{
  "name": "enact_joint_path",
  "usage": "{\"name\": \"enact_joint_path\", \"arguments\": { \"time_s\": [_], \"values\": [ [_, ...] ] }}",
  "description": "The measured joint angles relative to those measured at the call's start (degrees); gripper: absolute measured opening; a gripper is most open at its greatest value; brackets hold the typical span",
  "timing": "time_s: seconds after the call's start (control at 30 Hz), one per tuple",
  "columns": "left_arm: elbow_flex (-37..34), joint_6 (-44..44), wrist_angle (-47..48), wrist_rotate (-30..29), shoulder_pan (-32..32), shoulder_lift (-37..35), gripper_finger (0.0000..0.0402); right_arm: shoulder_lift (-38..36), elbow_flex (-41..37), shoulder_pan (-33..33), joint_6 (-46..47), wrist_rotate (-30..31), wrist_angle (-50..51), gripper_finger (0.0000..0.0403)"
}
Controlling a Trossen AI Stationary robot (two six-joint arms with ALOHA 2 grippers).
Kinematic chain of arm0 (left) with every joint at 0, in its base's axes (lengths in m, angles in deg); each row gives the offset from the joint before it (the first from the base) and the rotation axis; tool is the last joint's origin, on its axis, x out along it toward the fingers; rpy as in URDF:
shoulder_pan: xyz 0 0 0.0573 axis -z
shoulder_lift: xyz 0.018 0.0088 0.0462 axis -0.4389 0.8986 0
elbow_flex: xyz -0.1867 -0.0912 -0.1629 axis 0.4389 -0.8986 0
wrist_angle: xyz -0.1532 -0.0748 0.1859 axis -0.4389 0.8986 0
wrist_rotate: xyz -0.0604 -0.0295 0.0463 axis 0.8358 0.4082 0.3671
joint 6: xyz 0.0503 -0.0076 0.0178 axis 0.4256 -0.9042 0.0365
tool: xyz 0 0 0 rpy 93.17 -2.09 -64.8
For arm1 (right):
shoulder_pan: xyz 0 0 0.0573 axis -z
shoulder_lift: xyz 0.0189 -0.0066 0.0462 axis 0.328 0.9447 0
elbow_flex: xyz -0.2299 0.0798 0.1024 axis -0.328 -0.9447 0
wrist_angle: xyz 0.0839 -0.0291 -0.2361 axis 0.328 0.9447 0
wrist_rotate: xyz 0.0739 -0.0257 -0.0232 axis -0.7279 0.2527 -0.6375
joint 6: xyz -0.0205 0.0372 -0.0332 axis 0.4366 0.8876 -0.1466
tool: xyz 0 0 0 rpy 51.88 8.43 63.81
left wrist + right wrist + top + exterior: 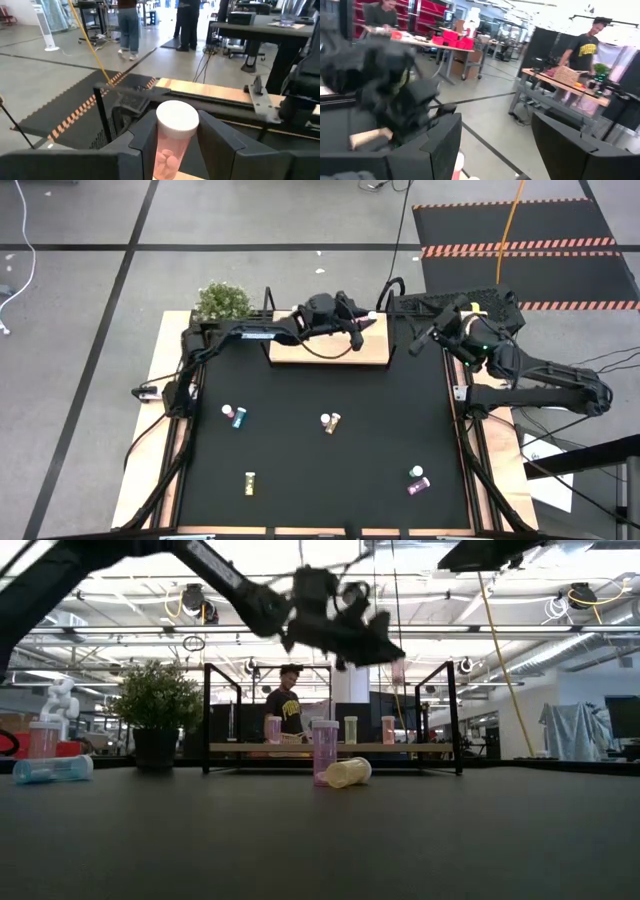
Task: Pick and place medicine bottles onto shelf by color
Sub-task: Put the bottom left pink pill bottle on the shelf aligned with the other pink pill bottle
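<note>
While the left gripper point(366, 322) clamps a pink bottle point(174, 134) over the shelf point(330, 352) — placing step.
Next: lower it beside matching pink, then release; right gripper point(432, 340), near the table's far right corner, stands open — empty.

You have the light wooden shelf with thin black posts point(328, 350) at the back edge of the black desk point(320, 480), with the small green potted plant point(221, 302) just to its left. Over the shelf's right end the left gripper point(368, 320) holds a white-capped pink bottle point(172, 137). The right gripper point(428, 340) sits beside the shelf's right end. Loose bottles lie before the shelf: a teal bottle point(238, 416) left, a yellow bottle point(330, 422) centre, an amber bottle point(249, 480) front left, a purple bottle point(417, 480) front right.
</note>
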Motion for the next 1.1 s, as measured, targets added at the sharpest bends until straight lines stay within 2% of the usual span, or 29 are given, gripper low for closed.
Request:
{"name": "enact_joint_path", "arguments": {
  "time_s": [0.3, 0.57, 0.8, 1.1],
  "values": [
    [0.0, 0.0, -0.9, 0.1, -1.3, 6.5, 0.0127, -0.1, 0.0, 0.0, 3.2, 0.2, 4.9, 0.0233],
    [0.0, -1.3, -2.3, 0.1, -1.7, 8.2, 0.0127, -0.1, 0.0, 0.0, 3.4, 0.2, 5.2, 0.0233],
    [0.0, -6.2, -3.4, -4.1, -1.6, 8.5, 0.0127, -0.1, 0.0, 0.0, 3.2, 0.2, 5.1, 0.0233],
    [0.0, -10.0, -5.2, -6.3, -1.3, 10.9, 0.0127, -0.1, 0.0, 0.0, 3.2, 0.2, 5.1, 0.0233]
  ]
}}
